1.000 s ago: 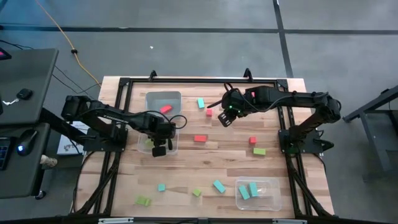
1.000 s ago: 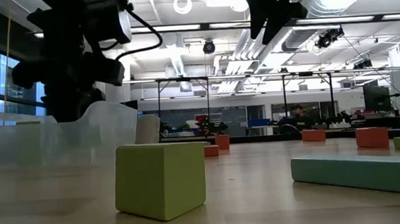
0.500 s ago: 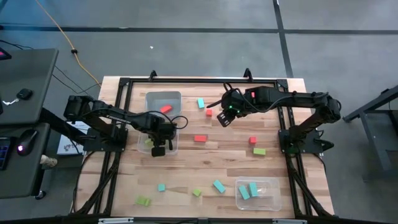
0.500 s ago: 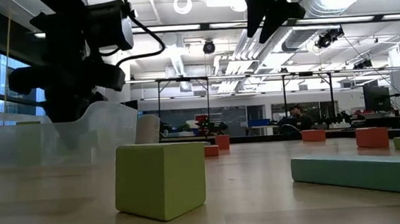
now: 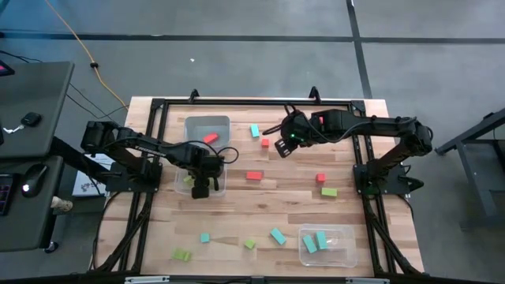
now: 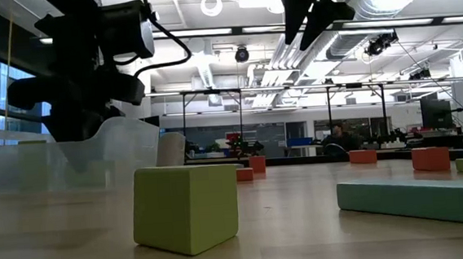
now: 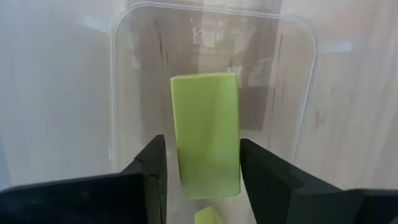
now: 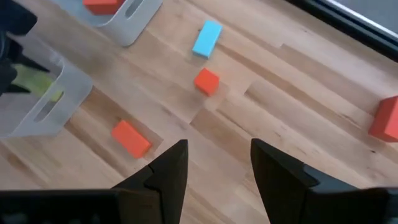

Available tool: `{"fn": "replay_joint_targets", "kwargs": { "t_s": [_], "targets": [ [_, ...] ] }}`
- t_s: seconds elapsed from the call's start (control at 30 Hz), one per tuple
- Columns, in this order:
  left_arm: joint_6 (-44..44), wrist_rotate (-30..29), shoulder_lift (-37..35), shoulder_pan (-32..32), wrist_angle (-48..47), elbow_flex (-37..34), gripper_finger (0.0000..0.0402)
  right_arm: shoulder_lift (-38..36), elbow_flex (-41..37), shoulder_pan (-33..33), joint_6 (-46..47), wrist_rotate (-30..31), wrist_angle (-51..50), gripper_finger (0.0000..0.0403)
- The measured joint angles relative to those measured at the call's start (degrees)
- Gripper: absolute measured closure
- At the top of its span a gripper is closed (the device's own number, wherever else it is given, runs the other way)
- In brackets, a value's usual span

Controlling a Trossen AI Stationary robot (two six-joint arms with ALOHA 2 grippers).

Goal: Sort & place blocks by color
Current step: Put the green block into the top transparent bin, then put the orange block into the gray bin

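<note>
Blocks lie scattered across the wooden table (image 5: 260,201) in red, lime green and teal, as I work over it with both arms. My left gripper (image 7: 200,163) hangs inside the clear tub (image 5: 222,183) at the table's left side, its fingers parted with a gap on either side of a lime green bar (image 7: 206,140) that lies flat on the tub's floor — I am gripping nothing. A second scrap of lime green (image 7: 206,216) shows just below the bar, between my fingers. My right gripper (image 8: 214,163) hovers above the table's far middle, fingers apart and empty; beneath it sit a small red cube (image 8: 206,81), a teal bar (image 8: 207,38) and a red bar (image 8: 131,138), all apart from one another. A second clear tub (image 5: 207,126) at the far left holds one red block (image 5: 210,138); a third tub (image 5: 347,246) at the near right holds two teal blocks (image 5: 316,242). Loose on the near edge: a lime green cube (image 6: 186,208) and a long teal bar (image 6: 415,200), well apart. More loose pieces — a red cube (image 5: 320,178) and a lime green bar (image 5: 329,192) — sit close together towards the right.
</note>
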Motion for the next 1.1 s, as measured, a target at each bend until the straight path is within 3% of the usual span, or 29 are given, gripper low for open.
{"fn": "replay_joint_targets", "kwargs": {
  "t_s": [0.3,0.57,0.77,1.1],
  "targets": [
    [3.38,-0.29,-0.38,2.3,-4.69,3.23,0.0269,0.0,0.0,-0.3,0.13,7.17,0.76,0.0237],
    [9.42,-0.84,-1.87,4.88,-6.73,7.38,0.0268,0.0,0.0,-4.34,-0.25,4.98,-0.18,0.0237],
    [11.72,-0.83,-2.21,7.22,-8.24,9.82,0.0268,0.0,0.0,-9.26,-5.33,1.55,-2.12,0.0237],
    [13.12,-4.5,-2.18,13.01,-9.73,13.05,0.0268,0.26,-0.07,-23.4,-18.08,-12.4,-1.97,0.0237]
  ]
}}
